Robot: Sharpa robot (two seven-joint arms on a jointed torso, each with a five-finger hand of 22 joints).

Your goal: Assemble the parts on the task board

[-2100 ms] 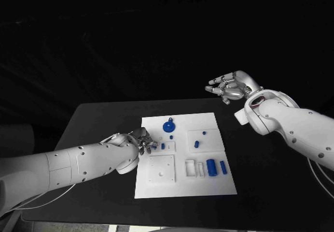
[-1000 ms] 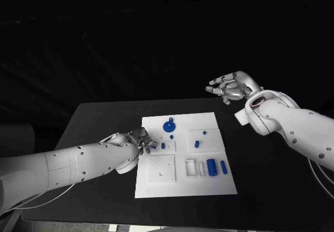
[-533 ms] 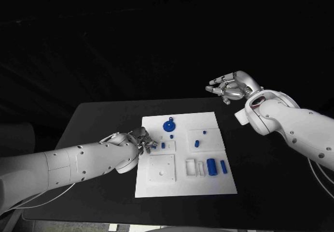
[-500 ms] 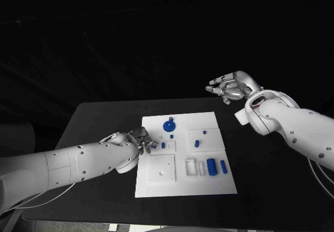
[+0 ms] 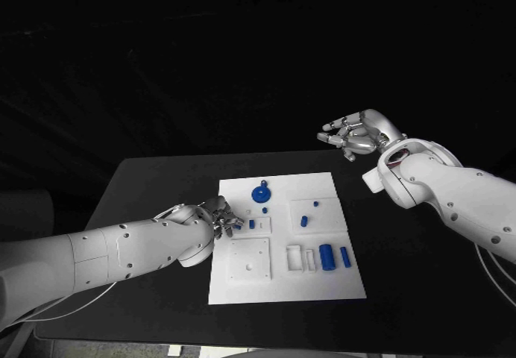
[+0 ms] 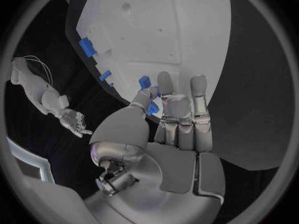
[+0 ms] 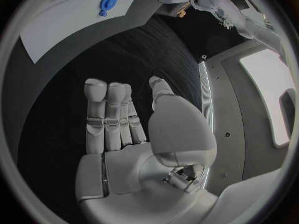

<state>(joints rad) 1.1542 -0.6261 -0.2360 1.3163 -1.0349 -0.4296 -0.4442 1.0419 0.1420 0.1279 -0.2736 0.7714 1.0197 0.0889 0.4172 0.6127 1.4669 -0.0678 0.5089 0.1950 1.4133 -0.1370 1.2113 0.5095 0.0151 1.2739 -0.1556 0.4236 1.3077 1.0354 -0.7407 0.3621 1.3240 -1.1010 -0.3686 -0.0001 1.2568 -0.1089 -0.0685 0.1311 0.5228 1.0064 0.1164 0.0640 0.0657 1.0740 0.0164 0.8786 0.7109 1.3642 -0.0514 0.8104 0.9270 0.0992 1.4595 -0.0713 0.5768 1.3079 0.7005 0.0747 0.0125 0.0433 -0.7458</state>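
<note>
The white task board (image 5: 290,287) lies in the middle of the black table. My left hand (image 5: 221,218) rests at the board's left edge. Its thumb (image 6: 141,102) and a finger pinch a small blue part (image 6: 152,108) just over the board (image 6: 162,30). On the board are a round blue disc (image 5: 260,195), small blue pegs (image 5: 252,224), a blue oval piece (image 5: 304,221) and two blue cylinders (image 5: 326,258). My right hand (image 5: 357,134) hangs high beyond the table's far edge, fingers (image 7: 109,117) extended and holding nothing.
A white square block (image 5: 250,259) and white holders (image 5: 294,259) sit on the board's near half. Bare black table (image 5: 150,186) lies on both sides of the board. My right arm (image 5: 452,194) reaches over the table's right side.
</note>
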